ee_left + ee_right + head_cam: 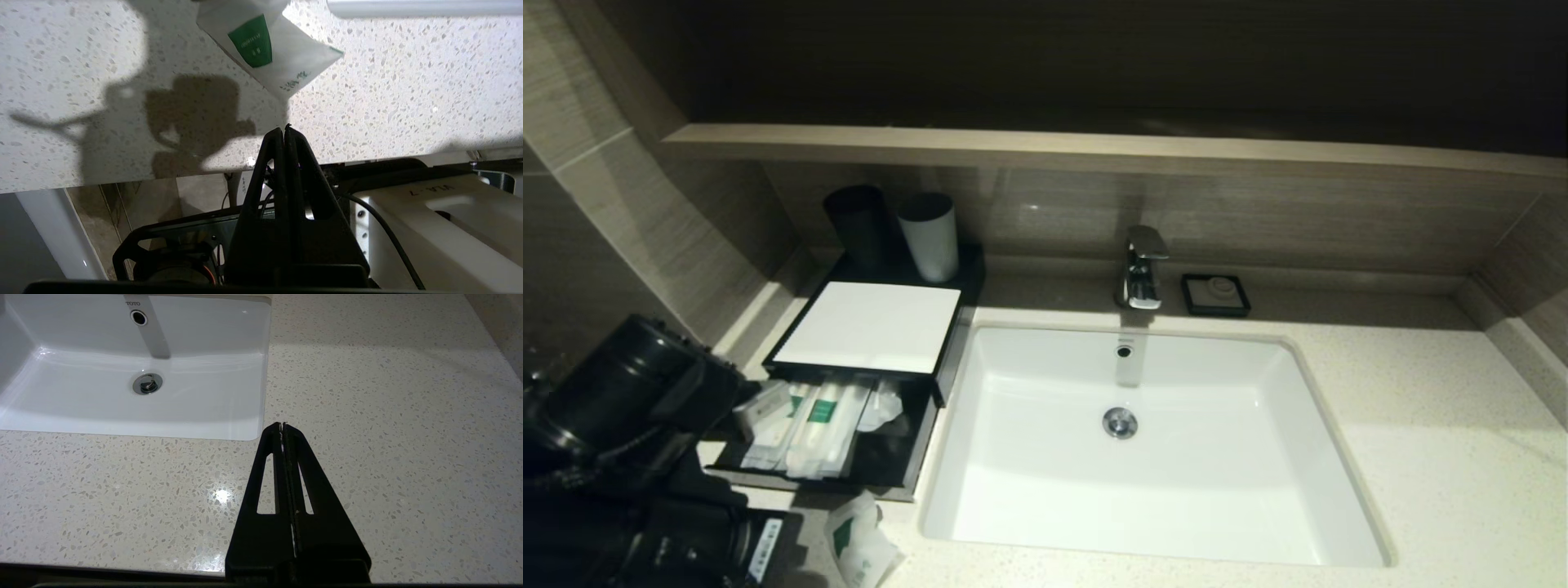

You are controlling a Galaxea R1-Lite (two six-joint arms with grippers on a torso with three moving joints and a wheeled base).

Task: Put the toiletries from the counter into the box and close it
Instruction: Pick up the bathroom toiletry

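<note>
Counter (1421, 425) of pale speckled stone holds a white sink (1029, 523) with a chrome tap (1141, 268) behind it and a small black soap dish (1216, 295) just beside the tap. To the left of the sink stands the black box (890, 465), its drawer pulled out toward the robot under a white top panel (870, 325). Several white and green packets (809, 420) lie side by side in the drawer, with a crumpled clear wrapper at their right. On the back of the box, behind the white panel, stand a black cup (859, 224) and a white cup (929, 235), touching or nearly so.

One sachet (858, 543), white with a green label, lies on the counter in front of the drawer, near the sink's front left corner; in the left wrist view it (265, 49) lies beyond the fingertips and apart from them.

The left gripper (284, 130) hovers over the counter's front edge, its fingers pressed together with nothing between them; the arm fills the lower left of the head view. The right gripper (282, 425) hangs over bare counter to the right of the sink, fingers likewise together and empty.
</note>
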